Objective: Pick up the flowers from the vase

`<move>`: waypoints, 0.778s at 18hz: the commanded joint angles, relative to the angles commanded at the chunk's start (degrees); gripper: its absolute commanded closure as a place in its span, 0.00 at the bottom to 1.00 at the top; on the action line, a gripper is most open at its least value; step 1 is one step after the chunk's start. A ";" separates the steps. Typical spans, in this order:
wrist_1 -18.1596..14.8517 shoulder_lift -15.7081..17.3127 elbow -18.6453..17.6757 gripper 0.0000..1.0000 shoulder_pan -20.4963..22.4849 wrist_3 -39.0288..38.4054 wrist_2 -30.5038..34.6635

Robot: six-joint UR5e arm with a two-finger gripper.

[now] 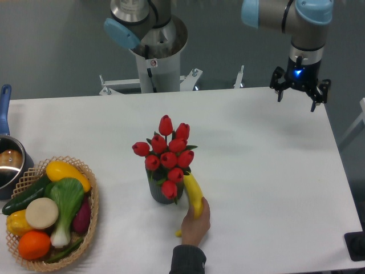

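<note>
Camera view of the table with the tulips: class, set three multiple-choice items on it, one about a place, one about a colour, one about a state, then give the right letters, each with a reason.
1. Where do the flowers stand?
A. in the vase
B. in the wicker basket
C. in the metal pot

2. What colour is the thing the person's hand holds beside the vase?
A. orange
B. yellow
C. purple

3. How is the gripper?
A. shut on the flowers
B. shut on the banana
C. open and holding nothing

Answers:
1 A: the stems go down into the dark grey cylinder near the table's middle.
2 B: the hand grips a yellow banana touching the vase's right side.
3 C: its fingers are spread, at the table's far right edge, well away from the flowers.
</note>
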 joint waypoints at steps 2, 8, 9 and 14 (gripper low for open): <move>0.00 0.18 -0.17 0.00 0.00 0.09 -0.09; 0.00 0.35 -1.93 0.00 1.14 -0.44 -6.91; 0.00 1.22 -2.98 0.00 2.36 -0.79 -10.34; 0.09 6.50 -7.38 0.00 5.89 -1.14 -24.77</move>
